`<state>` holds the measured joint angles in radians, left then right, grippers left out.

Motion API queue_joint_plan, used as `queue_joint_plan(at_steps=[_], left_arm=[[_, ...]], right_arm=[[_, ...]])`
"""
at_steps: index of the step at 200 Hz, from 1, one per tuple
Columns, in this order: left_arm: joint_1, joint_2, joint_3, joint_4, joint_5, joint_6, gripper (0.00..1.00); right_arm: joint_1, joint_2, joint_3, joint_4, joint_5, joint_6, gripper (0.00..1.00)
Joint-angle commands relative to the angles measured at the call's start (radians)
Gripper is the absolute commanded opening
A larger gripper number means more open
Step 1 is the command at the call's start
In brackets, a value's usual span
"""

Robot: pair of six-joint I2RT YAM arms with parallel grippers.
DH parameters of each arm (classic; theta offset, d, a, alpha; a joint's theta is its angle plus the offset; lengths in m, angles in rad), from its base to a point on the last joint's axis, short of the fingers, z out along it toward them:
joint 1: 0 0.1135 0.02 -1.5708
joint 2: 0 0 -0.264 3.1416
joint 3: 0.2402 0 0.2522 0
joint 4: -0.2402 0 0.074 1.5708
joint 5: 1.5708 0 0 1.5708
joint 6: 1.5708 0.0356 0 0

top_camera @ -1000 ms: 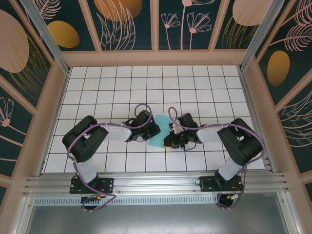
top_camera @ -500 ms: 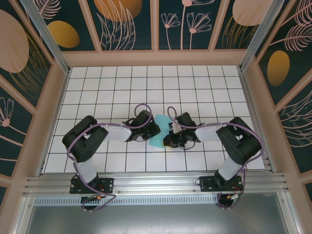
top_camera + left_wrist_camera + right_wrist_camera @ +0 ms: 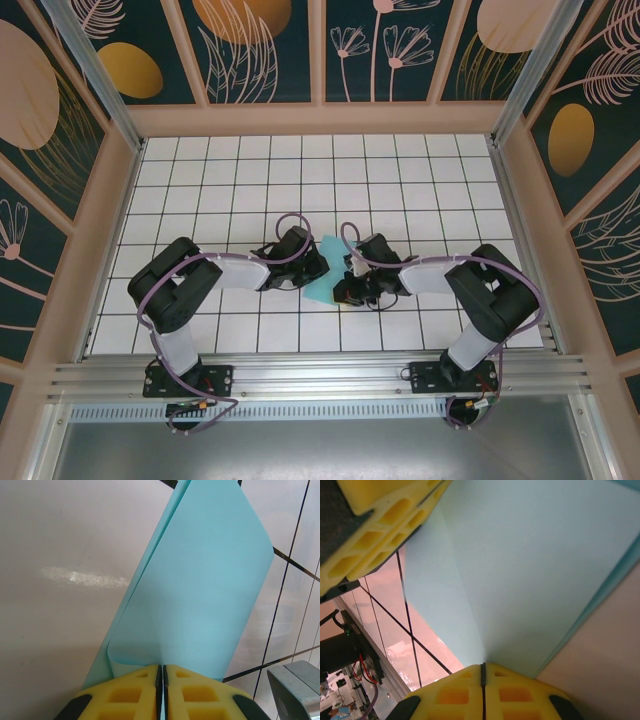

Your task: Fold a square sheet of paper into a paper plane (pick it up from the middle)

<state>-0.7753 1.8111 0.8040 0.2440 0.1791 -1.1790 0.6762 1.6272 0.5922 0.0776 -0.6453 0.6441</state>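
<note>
From above, the square sheet of paper [image 3: 322, 274] sits low over the middle of the white gridded desk [image 3: 220, 180]. The left arm [image 3: 235, 272] reaches in at its left edge and the right arm [image 3: 430, 275] at its right. The sheet looks doubled rather than flat, so the step in hand seems to be setting a fold. That will go well only if both arms move as one, the layers' edges are brought flush before any pressing, and the thin paper is neither stretched nor twisted between the two grips. In the left wrist view the left jaws are closed, their yellow pads [image 3: 125, 695] meeting on the near edge of the sheet. The paper runs away from them in two layers, the upper curving over a lower one whose edge shows along the left side. It sits centred in the jaws, caught just at its rim. In the right wrist view the right jaws are likewise clamped on the sheet's near edge, and the paper spreads upward from them. At the top left corner the left arm's pads [image 3: 380, 530] grip the opposite side. Both bites look shallow, so a tug might pull a rim free.
</note>
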Motion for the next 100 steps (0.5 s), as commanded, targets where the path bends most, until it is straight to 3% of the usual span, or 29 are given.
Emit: queue_joint_plan(at_steps=[1, 55, 100], left_arm=[[-0.002, 0.028, -0.036, -0.083, -0.022, 0.012, 0.15], [-0.002, 0.029, -0.041, -0.081, -0.02, 0.015, 0.15], [-0.003, 0.031, -0.039, -0.074, -0.01, 0.021, 0.15]], right_arm=[[0.016, -0.009, -0.06, -0.089, -0.006, 0.034, 0.09], [0.016, -0.05, -0.115, -0.042, -0.048, 0.075, 0.09], [0.011, -0.127, -0.024, -0.06, -0.031, 0.062, 0.1]])
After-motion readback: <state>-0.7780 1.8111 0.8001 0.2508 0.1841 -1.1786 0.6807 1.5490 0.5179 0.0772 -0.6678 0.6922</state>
